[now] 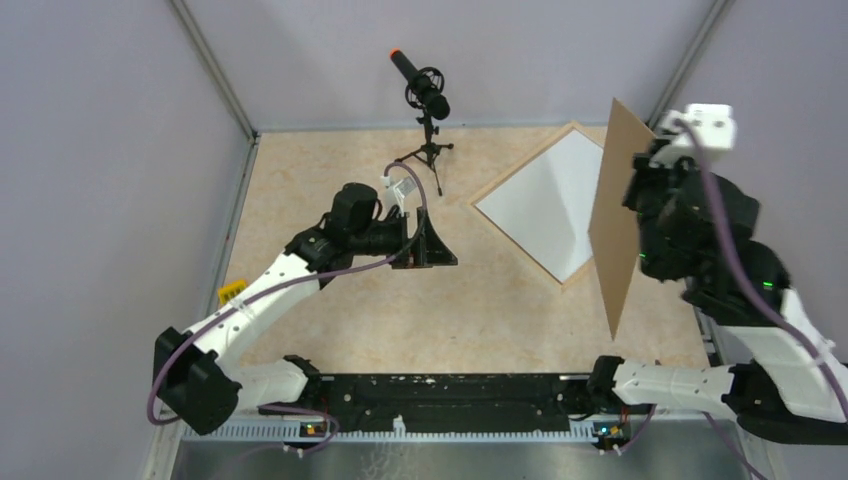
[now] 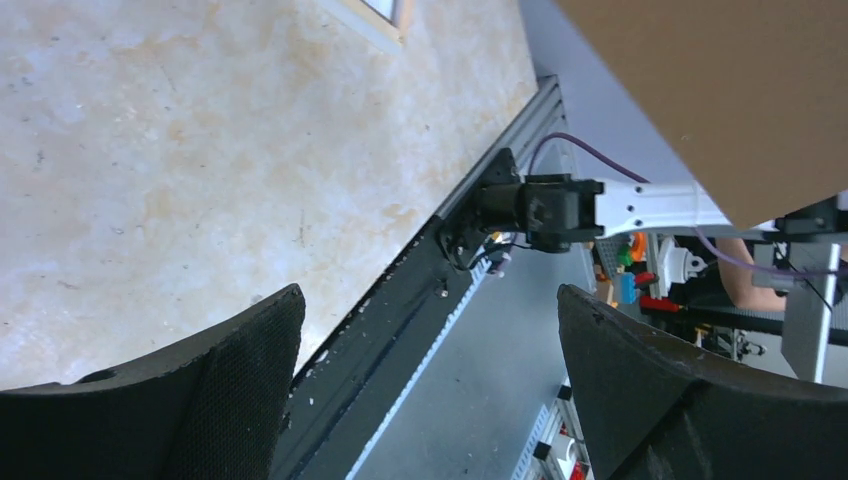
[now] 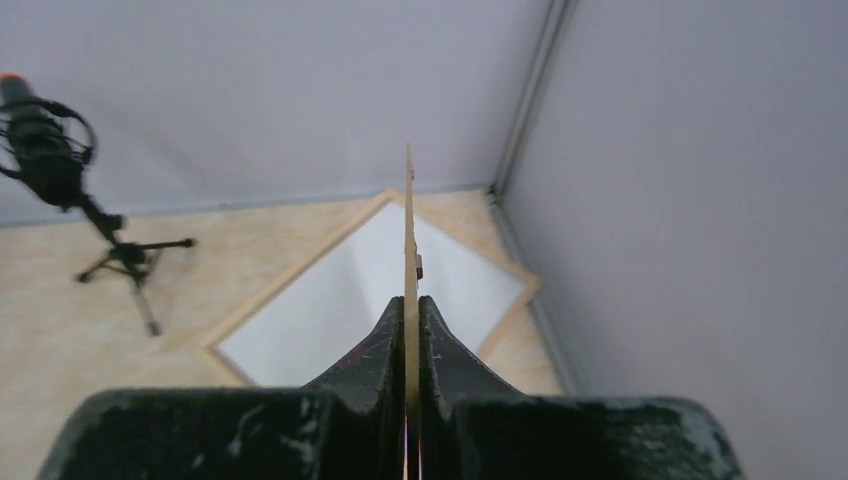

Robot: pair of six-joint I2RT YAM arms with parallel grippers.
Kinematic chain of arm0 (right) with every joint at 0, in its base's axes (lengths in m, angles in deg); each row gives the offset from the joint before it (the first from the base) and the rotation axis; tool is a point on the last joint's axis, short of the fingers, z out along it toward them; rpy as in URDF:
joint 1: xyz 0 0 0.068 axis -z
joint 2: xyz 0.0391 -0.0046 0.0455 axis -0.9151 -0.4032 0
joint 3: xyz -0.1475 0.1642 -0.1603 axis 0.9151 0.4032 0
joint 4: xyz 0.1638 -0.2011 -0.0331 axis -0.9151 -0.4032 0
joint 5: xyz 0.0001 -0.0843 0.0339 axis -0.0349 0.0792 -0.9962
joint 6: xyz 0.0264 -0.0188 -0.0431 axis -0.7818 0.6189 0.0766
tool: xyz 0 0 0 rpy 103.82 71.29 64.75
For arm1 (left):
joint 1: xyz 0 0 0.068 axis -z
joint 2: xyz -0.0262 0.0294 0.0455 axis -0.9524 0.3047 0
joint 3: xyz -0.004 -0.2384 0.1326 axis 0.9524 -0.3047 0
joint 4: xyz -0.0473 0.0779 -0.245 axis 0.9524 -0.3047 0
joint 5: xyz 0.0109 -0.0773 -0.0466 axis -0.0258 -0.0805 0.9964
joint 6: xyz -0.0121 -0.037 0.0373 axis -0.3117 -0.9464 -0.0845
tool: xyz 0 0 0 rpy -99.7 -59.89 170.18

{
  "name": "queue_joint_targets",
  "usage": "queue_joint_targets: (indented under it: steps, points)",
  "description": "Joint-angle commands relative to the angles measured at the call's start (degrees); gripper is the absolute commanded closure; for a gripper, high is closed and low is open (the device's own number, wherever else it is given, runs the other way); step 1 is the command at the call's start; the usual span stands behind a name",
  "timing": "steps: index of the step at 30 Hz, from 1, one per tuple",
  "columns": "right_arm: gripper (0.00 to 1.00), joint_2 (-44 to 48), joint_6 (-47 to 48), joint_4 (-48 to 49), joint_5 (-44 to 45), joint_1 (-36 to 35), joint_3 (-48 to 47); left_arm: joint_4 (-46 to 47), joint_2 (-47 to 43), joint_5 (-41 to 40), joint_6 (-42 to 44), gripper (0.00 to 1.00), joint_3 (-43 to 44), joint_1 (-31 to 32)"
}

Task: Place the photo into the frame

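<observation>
– At the far right of the worktop (image 1: 350, 300), the frame (image 1: 520, 167) is lying flat. It is sitting turned like a diamond, with one corner pointing toward the back wall and another toward the middle of the worktop.

– What is sitting inside the pale border?

– A plain white sheet (image 1: 548, 200) is filling the opening. Whether it is the photo lying face down cannot be told from these views.

– And what is the right arm doing?

– The right claw (image 3: 410, 320) is clamping the brown board (image 1: 618, 220), with one finger pressing on each face. The board is standing upright in the air, so the right wrist camera is seeing it edge-on as a thin line rising from between the fingers. From above, it is hanging over the frame's right side, between the white sheet and the right arm. Whether its lower edge is touching the frame cannot be told.

– Where is the left arm reaching?

– The left claw (image 2: 430, 300) is hovering over the middle of the worktop, well apart from the frame. Its jaws are spread wide and are gripping nothing. Its wrist camera is looking back toward the near rail, and is catching one corner of the frame and part of the board at the top.

– Is anything else standing there?

– A microphone (image 1: 425, 90) on a small tripod is standing near the back wall, beyond the left claw.
</observation>
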Motion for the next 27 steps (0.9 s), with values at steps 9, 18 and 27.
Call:
queue_joint_targets:
  steps: [9, 18, 27]
  points:
    - [1.00, -15.73, 40.78, 42.91, -11.47, 16.13, 11.05, 6.59, 4.57, -2.89, 2.16, 0.02, -1.45, 1.35]
    - [1.00, -27.65, 58.11, 52.99, -15.01, 19.05, 17.15, 9.43, 2.93, 0.14, 1.91, 0.02, -5.35, 1.33]
    - [1.00, -33.84, 61.43, 52.68, -19.77, 21.93, 21.11, 9.59, 2.23, 3.20, 5.25, 0.02, -5.89, 1.35]
